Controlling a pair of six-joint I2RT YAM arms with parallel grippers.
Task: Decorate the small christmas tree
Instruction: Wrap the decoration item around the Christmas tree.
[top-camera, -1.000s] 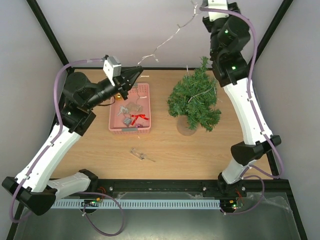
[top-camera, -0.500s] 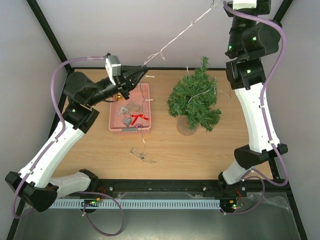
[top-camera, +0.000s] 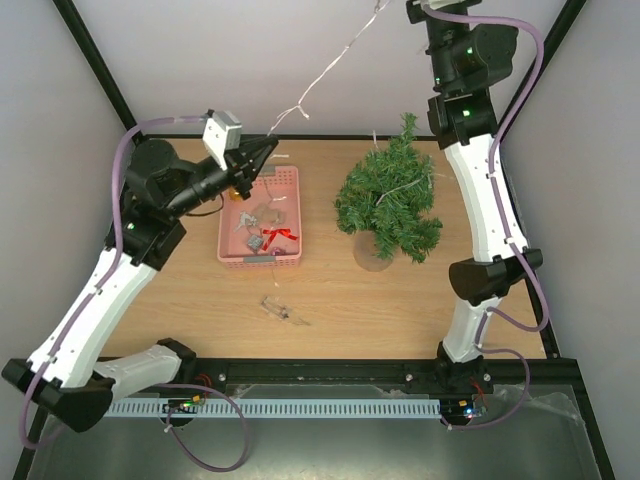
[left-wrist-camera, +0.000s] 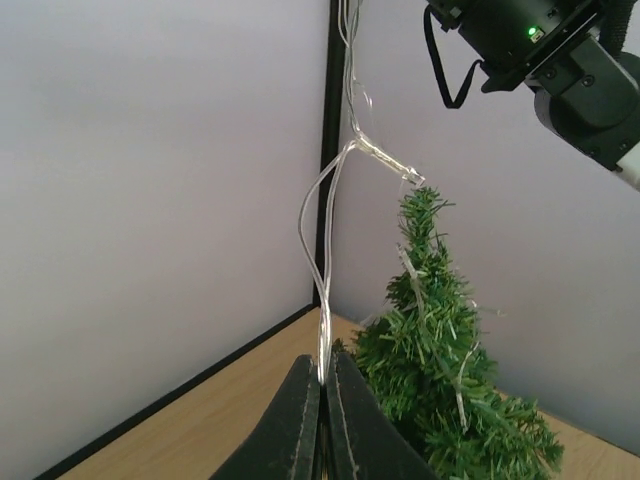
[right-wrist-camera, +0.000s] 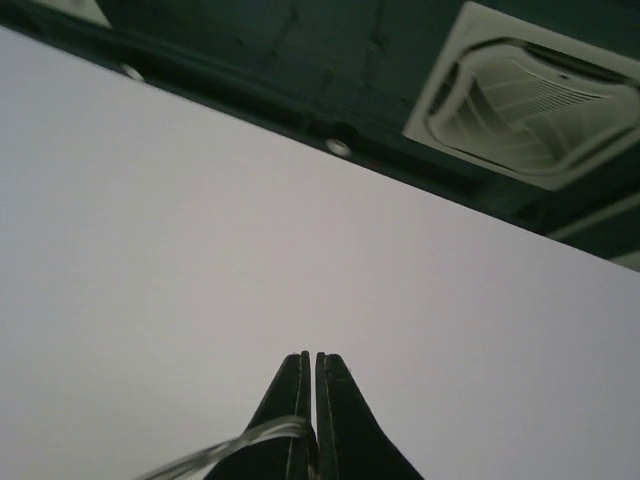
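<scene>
The small christmas tree stands on the table, right of centre, with a pale strand draped over its branches. It also shows in the left wrist view. A thin silvery light wire hangs in the air between both grippers. My left gripper is shut on the wire's lower end above the pink basket; its closed jaws pinch a doubled strand. My right gripper is shut on the wire's upper end, raised high above the tree and pointing at the wall; it is beyond the top edge of the top view.
A pink plastic basket with ornaments, one with a red bow, sits left of the tree. A small loose piece lies on the table in front of it. The right arm towers over the tree's back right.
The right arm swung right, then back left, staying high with the wire. The left gripper drifted slightly left and back. The wire stays stretched between them.
</scene>
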